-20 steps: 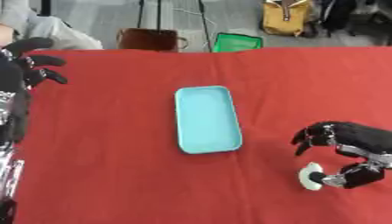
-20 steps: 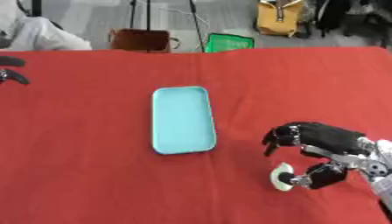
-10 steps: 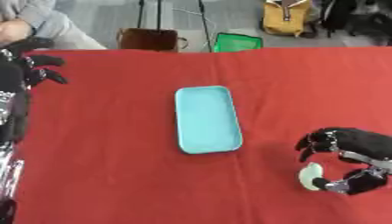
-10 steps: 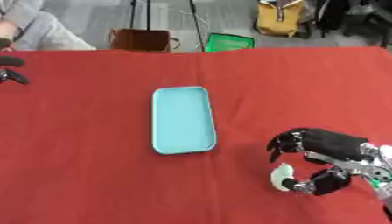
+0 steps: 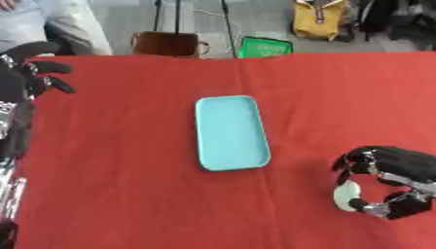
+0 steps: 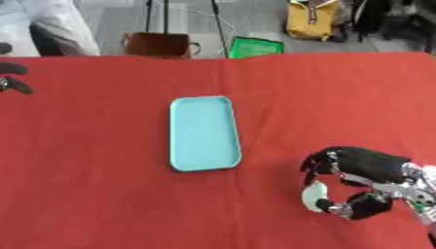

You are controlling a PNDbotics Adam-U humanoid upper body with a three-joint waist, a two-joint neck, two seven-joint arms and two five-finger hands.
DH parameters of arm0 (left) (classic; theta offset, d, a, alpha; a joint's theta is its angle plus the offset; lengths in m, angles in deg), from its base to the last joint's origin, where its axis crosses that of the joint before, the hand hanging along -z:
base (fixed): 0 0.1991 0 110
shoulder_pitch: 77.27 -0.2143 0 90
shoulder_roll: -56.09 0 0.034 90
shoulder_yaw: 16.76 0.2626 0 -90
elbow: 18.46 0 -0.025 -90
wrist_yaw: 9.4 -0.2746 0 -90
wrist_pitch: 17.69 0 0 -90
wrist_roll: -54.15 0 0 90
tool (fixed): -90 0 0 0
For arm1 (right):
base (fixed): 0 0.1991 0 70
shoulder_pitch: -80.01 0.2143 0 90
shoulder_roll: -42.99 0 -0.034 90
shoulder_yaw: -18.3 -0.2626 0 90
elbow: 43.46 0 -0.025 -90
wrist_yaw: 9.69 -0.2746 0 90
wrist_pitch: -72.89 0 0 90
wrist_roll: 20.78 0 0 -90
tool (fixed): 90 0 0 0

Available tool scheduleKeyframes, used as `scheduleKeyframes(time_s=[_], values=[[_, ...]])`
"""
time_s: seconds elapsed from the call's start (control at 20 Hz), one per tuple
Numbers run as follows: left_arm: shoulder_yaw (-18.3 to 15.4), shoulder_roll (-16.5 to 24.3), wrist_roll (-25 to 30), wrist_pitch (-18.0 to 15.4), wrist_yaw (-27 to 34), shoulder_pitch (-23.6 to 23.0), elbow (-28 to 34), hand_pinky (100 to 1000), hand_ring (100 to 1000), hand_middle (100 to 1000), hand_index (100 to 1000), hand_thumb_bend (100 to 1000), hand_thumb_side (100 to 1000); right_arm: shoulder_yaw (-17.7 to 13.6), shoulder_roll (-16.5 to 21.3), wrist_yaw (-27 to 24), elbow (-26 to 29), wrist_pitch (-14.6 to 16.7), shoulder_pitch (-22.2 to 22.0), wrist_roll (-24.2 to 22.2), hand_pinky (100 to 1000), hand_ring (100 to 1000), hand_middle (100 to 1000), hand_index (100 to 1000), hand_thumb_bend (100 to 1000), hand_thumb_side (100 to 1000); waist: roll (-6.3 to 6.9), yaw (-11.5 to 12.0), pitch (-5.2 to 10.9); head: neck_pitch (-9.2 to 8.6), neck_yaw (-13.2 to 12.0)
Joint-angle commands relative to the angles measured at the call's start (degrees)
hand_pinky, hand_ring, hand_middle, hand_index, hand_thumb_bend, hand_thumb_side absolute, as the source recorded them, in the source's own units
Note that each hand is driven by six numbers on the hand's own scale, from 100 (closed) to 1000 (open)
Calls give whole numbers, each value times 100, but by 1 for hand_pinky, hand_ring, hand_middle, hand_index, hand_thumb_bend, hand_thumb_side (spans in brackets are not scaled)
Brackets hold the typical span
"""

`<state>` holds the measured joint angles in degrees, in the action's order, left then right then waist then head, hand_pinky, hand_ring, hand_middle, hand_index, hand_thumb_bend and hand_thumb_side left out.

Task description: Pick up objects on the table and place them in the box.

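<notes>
A shallow light-blue box lies in the middle of the red table, with nothing in it. At the lower right, my right hand curls its fingers and thumb round a small pale round object down on the cloth. My left hand is raised at the far left edge, fingers spread and relaxed, holding nothing.
Beyond the table's far edge stand a brown box, a green crate and a yellow bag. A seated person shows at the upper left, away from the table's things.
My right hand has slid a little lower and nearer on the table, its fingers closing further round the pale object. The left hand has barely moved.
</notes>
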<state>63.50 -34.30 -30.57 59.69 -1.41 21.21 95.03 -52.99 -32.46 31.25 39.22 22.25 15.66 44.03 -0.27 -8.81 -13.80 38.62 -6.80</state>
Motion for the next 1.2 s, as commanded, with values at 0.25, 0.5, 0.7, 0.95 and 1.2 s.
scheduleKeyframes(time_s=[0.25,0.5,0.7,0.95,1.2], values=[[-23,131,0,-3,-24,66,110,526,669,748,802,530,766,-56,220,178,-14,1261,60,-1111,839,790,779,727,361,172,-4,10,73,-59,12],[-21,133,2,2,-27,64,110,525,670,748,802,529,767,-38,246,256,24,1261,60,-1079,841,793,783,737,381,238,-9,9,72,-57,10],[-22,133,1,0,-28,63,110,525,670,749,801,528,768,-35,254,310,52,1261,62,-1046,841,796,787,745,416,344,-10,10,74,-60,11],[-25,132,-5,4,-31,61,110,525,670,749,801,529,768,-32,262,397,61,1261,63,-958,841,797,788,747,439,427,-18,12,73,-64,13],[-28,134,-10,8,-31,62,110,525,670,749,801,527,770,-14,271,434,67,1261,71,-891,843,796,789,743,426,506,-28,17,73,-66,18]])
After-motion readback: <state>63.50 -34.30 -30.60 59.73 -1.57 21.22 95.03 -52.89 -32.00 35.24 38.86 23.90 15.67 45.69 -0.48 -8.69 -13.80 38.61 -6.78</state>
